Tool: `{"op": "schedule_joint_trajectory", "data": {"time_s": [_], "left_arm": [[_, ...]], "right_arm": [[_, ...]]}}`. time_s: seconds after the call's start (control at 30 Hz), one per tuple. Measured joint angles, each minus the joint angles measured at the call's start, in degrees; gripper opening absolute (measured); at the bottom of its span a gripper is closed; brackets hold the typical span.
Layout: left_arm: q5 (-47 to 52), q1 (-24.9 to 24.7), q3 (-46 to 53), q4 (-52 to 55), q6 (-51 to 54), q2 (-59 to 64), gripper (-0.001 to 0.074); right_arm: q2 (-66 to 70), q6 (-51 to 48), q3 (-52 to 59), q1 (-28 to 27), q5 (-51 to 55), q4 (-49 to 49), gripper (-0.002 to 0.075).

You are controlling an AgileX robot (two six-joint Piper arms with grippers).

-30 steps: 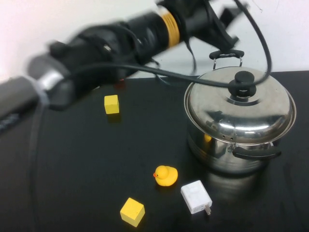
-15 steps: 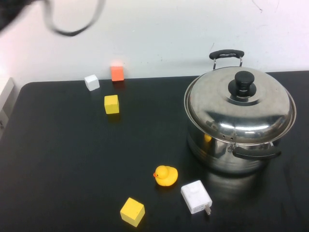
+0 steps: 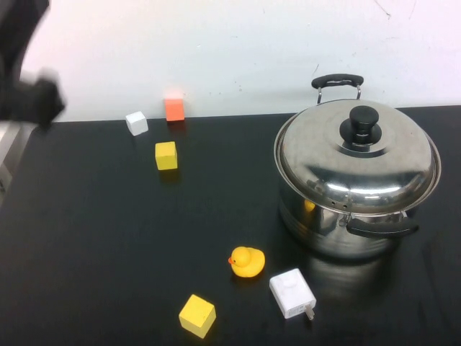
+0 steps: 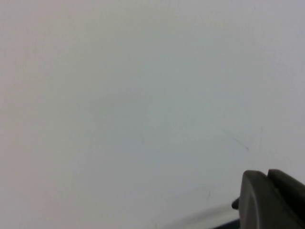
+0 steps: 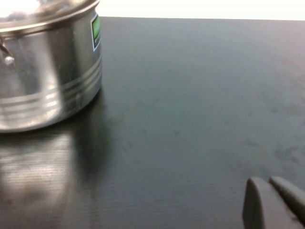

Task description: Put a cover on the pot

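Note:
The steel pot (image 3: 338, 223) stands at the table's right, with its black loop handles at the back (image 3: 338, 80) and the front (image 3: 382, 231). The domed steel lid (image 3: 358, 158) with a black knob (image 3: 362, 122) sits on the pot. My left arm (image 3: 25, 86) is a dark blur at the far left edge, well away from the pot. My left gripper (image 4: 267, 174) is shut and empty and faces the white wall. My right gripper (image 5: 268, 180) is shut and empty, low over the black table beside the pot (image 5: 47, 71); it is out of the high view.
On the black table (image 3: 108, 238) lie a yellow rubber duck (image 3: 247, 262), a white charger (image 3: 292, 293), two yellow cubes (image 3: 166, 155) (image 3: 197, 315), a white cube (image 3: 136, 122) and an orange cube (image 3: 173, 107). A white wall stands behind.
My left arm has swung from over the table near the pot, up and away to the far left edge. The lid stays on the pot.

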Motion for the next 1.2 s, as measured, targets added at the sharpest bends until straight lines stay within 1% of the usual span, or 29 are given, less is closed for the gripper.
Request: {"op": "schedule_joint_trajectory", "data": {"time_s": [0.13, 0.3, 0.53, 0.73, 0.83, 0.97, 1.03, 1.1, 1.2], "left_arm": [[-0.49, 0.00, 6.37, 0.00, -2.57, -4.23, 0.0000], [-1.46, 0.00, 13.95, 0.12, -12.18, -6.15, 0.0000], [-2.10, 0.00, 22.40, 1.47, -14.52, -6.04, 0.0000], [-3.04, 0.00, 23.77, 2.55, -15.21, -7.39, 0.0000], [-3.38, 0.00, 23.77, 3.22, -15.37, -11.28, 0.0000], [-3.33, 0.13, 24.01, 3.33, -15.37, -19.54, 0.0000], [-3.33, 1.36, 25.00, 2.28, -13.94, -23.25, 0.0000], [-3.18, 3.78, 26.28, -0.89, -11.31, -25.99, 0.0000], [-2.43, 9.97, 28.90, -12.83, -2.76, -29.89, 0.0000]], "right_arm": [[0.00, 0.00, 0.00, 0.00, 0.00, 0.00, -0.0002], [0.00, 0.00, 0.00, 0.00, 0.00, 0.00, -0.0002], [0.00, 0.00, 0.00, 0.00, 0.00, 0.00, -0.0002], [0.00, 0.00, 0.00, 0.00, 0.00, 0.00, -0.0002], [0.00, 0.00, 0.00, 0.00, 0.00, 0.00, -0.0002], [0.00, 0.00, 0.00, 0.00, 0.00, 0.00, -0.0002], [0.00, 0.00, 0.00, 0.00, 0.00, 0.00, -0.0002], [0.00, 0.00, 0.00, 0.00, 0.00, -0.04, -0.0002], [0.00, 0.00, 0.00, 0.00, 0.00, -0.04, -0.0002]]}}
